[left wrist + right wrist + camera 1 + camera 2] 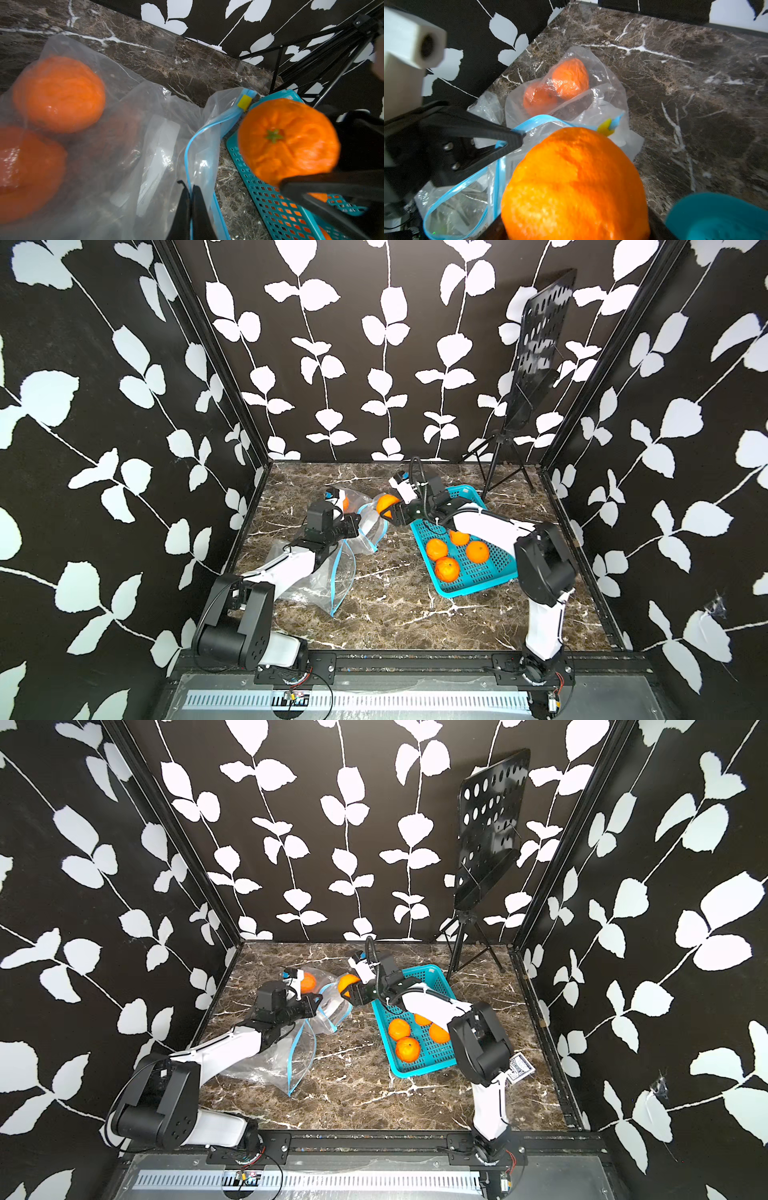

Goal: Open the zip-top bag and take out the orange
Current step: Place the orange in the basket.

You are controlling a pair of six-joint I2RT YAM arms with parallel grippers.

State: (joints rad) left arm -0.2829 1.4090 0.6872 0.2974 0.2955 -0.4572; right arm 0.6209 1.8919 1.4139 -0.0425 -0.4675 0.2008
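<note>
My left gripper is shut on the blue zip rim of the clear zip-top bag, whose mouth gapes open. Two oranges lie inside the bag at its far end. My right gripper is shut on another orange, held in the air just outside the bag's mouth, between the bag and the basket. Both top views show this orange right of the left gripper and the bag.
A teal basket with several oranges sits under my right arm. A second clear, blue-zipped bag lies beneath my left arm. A black music stand stands at the back right. A playing card lies by the basket.
</note>
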